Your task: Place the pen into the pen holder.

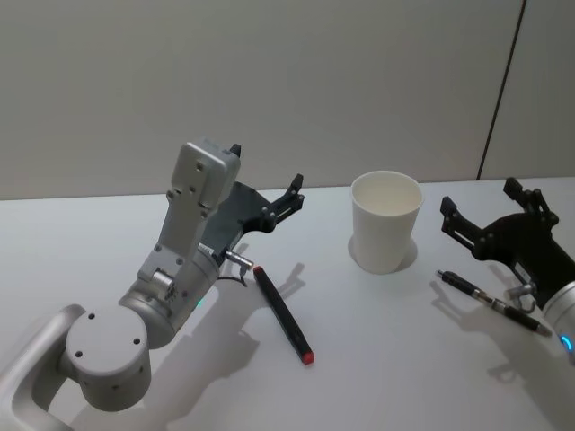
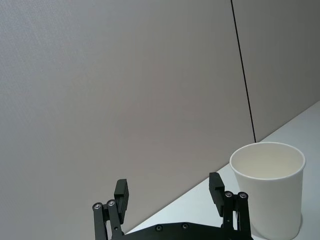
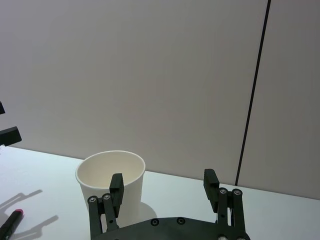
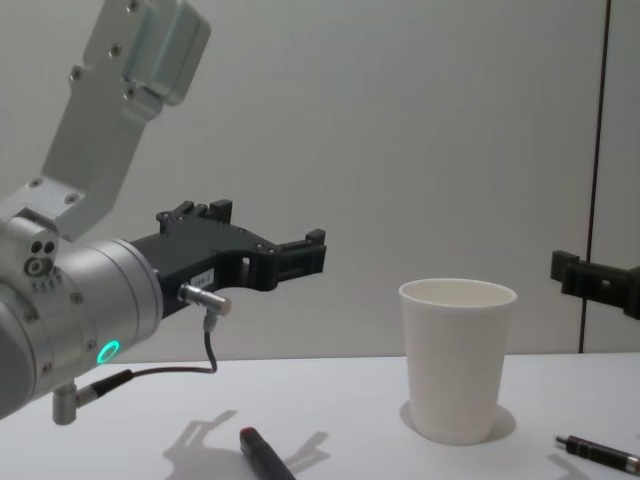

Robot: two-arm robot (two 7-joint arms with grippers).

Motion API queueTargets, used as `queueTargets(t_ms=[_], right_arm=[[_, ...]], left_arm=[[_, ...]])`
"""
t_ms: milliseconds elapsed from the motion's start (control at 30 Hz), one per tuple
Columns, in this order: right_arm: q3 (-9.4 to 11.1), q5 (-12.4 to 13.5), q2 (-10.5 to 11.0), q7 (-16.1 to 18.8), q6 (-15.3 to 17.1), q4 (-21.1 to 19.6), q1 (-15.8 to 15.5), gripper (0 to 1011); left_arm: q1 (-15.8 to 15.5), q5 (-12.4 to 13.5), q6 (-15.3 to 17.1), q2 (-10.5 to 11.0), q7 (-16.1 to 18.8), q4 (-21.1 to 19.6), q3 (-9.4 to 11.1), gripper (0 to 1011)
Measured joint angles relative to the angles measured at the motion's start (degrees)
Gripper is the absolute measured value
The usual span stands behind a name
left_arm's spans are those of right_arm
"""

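The pen holder, a white paper cup [image 1: 386, 220] [image 4: 458, 360] [image 2: 267, 192] [image 3: 131, 196], stands upright and empty at the table's middle back. A thick black pen with red ends [image 1: 283, 314] [image 4: 262, 452] [image 3: 11, 222] lies flat to its left. A slim black pen [image 1: 494, 303] [image 4: 602, 456] lies flat to its right. My left gripper [image 1: 267, 171] [image 4: 268, 230] [image 2: 169, 192] hovers open above the table, left of the cup, over the thick pen's far end. On the cup's right my right gripper [image 1: 481, 199] [image 3: 163, 185] [image 4: 592, 280] is open, above the slim pen. Neither holds anything.
The white table [image 1: 377, 359] meets a plain grey wall [image 1: 314, 81] at its back edge. A dark vertical seam [image 1: 499, 90] runs down the wall at the right. A thin cable [image 4: 205, 345] loops under my left wrist.
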Motion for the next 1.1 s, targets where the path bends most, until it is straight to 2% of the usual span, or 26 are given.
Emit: queueTargets(t_ms=[567, 1100], right_arm=[[1.6, 1.2, 2.42, -1.02, 1.63, -2.52, -2.73, 1001], [3.62, 1.93, 5.27, -3.25, 5.73, -5.09, -5.99, 1001]], left_arm=[[0.0, 0.0, 0.0, 0.0, 0.0, 0.0, 0.0, 1001], [0.0, 0.0, 0.0, 0.0, 0.0, 0.0, 0.0, 1001]])
